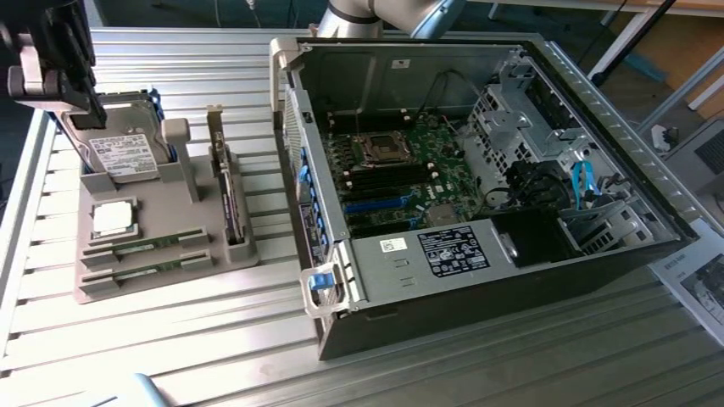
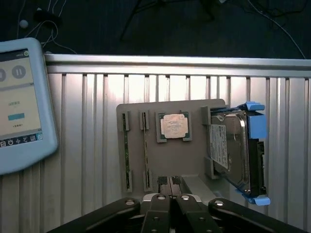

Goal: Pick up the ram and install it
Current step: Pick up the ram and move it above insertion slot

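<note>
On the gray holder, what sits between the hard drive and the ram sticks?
The square processor chip lies between them, clear in the wrist view.

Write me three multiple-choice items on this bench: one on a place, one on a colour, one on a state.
1. The processor chip lies:
A) on the gray holder, beside the hard drive
B) on top of the hard drive
C) standing on edge

2. The hard drive's brackets are:
A) red
B) blue
C) yellow

3. The computer case is:
A) closed
B) upside down
C) open-sided, with the motherboard showing

Answers:
1 A: it lies flat in the holder next to the drive.
2 B: blue clips frame the drive.
3 C: the inside is in plain sight.
</note>
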Motion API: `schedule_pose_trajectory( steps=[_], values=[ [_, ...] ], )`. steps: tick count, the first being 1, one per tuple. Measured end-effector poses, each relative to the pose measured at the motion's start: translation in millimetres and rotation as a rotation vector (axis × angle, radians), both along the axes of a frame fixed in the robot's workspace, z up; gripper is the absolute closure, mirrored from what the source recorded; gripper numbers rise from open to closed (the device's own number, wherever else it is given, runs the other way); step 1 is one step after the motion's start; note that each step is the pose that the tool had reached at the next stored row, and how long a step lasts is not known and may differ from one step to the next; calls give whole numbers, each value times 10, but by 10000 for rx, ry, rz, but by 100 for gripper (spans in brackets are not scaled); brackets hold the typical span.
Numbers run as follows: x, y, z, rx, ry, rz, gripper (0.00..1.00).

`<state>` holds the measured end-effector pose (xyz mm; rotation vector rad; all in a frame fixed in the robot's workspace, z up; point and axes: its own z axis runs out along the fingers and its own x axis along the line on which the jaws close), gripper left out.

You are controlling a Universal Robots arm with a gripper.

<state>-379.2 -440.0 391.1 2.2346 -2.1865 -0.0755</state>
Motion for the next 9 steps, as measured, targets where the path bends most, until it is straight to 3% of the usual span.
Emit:
schedule_pose_trajectory(
  steps=[9],
  values=[
    [10,-8,0,0,0,0,90]
  ],
)
